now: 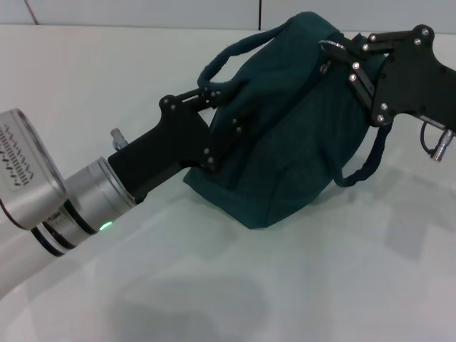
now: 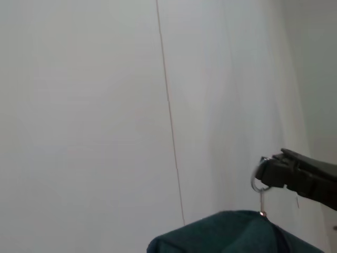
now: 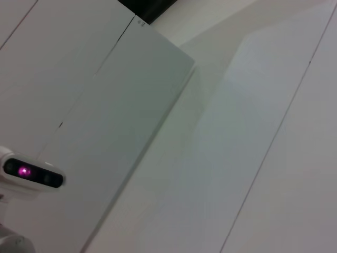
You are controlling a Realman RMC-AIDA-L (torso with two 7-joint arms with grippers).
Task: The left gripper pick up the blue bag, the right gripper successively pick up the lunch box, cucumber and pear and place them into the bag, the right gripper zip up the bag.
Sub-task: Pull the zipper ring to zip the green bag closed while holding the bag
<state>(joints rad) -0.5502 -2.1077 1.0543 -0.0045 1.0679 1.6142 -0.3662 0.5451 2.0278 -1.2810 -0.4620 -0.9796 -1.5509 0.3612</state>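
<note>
Head view: blue bag [image 1: 285, 135] bulging on the white table [image 1: 214, 285], mouth apparently drawn shut. Left gripper [image 1: 231, 107] closing on the bag's near handle and upper edge. Right gripper [image 1: 340, 53] pinched together on the zipper pull [image 1: 328, 48] at the bag's top corner. Lunch box, cucumber and pear not visible, presumably inside. Step judged: zipping, at or near its end; next, release the pull.

Left wrist view: bag top [image 2: 231, 234], right gripper [image 2: 268, 171] holding the silver ring.

Right wrist view: pale panels, a camera at lower left; nothing obstructs.
</note>
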